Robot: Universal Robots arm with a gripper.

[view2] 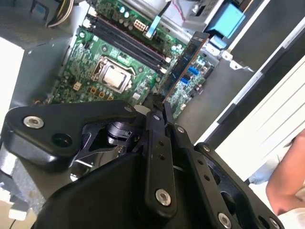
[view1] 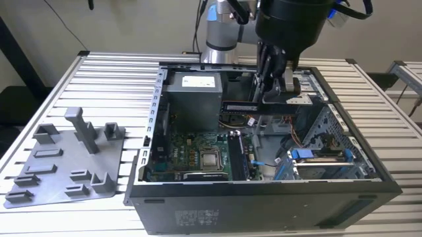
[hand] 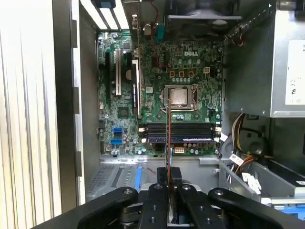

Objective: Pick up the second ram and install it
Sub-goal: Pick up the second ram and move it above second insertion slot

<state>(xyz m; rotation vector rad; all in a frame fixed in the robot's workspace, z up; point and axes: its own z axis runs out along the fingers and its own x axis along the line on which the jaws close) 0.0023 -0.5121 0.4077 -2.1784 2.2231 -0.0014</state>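
The jaws are closed on the middle of the second ram (view2: 183, 67), which is clamped between the black fingers (view2: 155, 133) of the gripper (view1: 262, 101). In the second wrist view the stick is seen reaching out from the fingertips over the green motherboard (view2: 90, 71), its flat side with black chips turned to the camera. In the first wrist view it is seen edge-on as a thin line, passing in front of the processor socket (hand: 180, 97) and the black memory slots (hand: 181, 132). It is held clear of them and is not seated in a slot.

In the exterior view the stick is held level in the upper middle of the frame, above the open computer case (view1: 264, 197) and just to the right of the grey power supply (view1: 191, 96). A blue part (view1: 302, 154) is seen inside the case towards the lower right of the frame. A grey fixture tray (view1: 66, 163) with upright posts lies at the lower left of the frame on the slatted table (view1: 112, 69), just beside the case and well apart from the gripper.
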